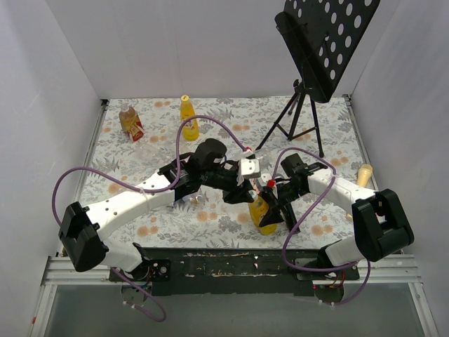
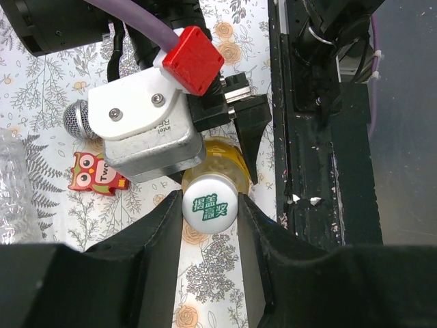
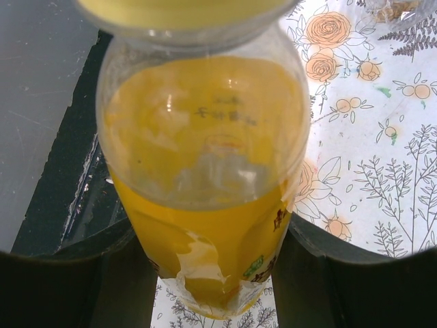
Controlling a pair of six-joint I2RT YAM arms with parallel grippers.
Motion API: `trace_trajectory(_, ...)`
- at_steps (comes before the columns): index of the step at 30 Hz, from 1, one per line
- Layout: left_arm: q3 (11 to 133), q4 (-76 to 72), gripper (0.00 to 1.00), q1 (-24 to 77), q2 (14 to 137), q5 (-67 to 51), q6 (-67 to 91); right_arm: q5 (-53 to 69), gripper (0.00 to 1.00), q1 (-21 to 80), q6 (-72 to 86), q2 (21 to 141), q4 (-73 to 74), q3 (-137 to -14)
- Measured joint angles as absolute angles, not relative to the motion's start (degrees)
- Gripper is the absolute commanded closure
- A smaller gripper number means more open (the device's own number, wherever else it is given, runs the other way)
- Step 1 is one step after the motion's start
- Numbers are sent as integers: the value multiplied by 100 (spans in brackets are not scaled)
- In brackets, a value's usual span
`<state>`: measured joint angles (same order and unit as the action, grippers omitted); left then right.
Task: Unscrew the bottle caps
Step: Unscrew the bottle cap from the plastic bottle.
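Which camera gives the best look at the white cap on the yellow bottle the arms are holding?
The left wrist view: the white cap faces the lens, printing legible, between the left pincer fingers. The top view shows it small, partly covered, at the left pincer's tips; the right wrist shows only the yellow bottle body.

1. A floral tablecloth (image 1: 231,116), white with orange blooms and grey sprigs, covers the table.
2. A black music stand (image 1: 326,38) with a perforated, tilted desk stands on a tripod at about 1 o'clock from the cloth's middle.
3. A red owl figure (image 2: 94,174) lies flat on the cloth, at about 5 o'clock of a grey mesh microphone head (image 2: 76,119).
4. A small cream object (image 1: 365,174) lies near the 3 o'clock edge; its kind is unclear.
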<state>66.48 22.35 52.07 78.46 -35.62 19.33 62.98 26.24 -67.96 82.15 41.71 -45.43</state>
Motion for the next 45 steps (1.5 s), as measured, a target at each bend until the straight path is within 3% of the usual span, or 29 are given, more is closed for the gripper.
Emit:
trace_trajectory(2,6648,2231,85,5207,7848,-3562,1968,6298,85,2626,-6796,8215,4171,-4543)
trace_trajectory(3,6648,2228,98,5207,7848,-3562,1997,6298,85,2628,-6794,8215,4171,-4543)
trace_trajectory(4,6648,2226,100,5205,7848,-3559,2036,6298,85,2628,-6794,8215,4171,-4543)
trace_trajectory(11,6600,2075,100,5205,7817,-3148,3138,6289,85,2626,-6587,8215,4134,-4543)
trace_trajectory(22,6519,2515,100,5297,7437,-1284,7620,6289,89,2670,-5968,8221,3916,-4646)
trace_trajectory(34,6713,2921,100,5349,7446,-742,8888,6316,92,2670,-5839,8224,3769,-4652)
trace_trajectory(38,6713,2908,79,5349,7432,-690,8840,6316,93,2663,-5806,8224,3721,-4663)
trace_trajectory(42,6654,2867,42,5360,7297,-679,8383,6368,94,2665,-5787,8224,3642,-4683)
trace_trajectory(45,6447,2799,20,5356,6869,-690,7706,6265,94,2626,-5771,8226,3642,-4689)
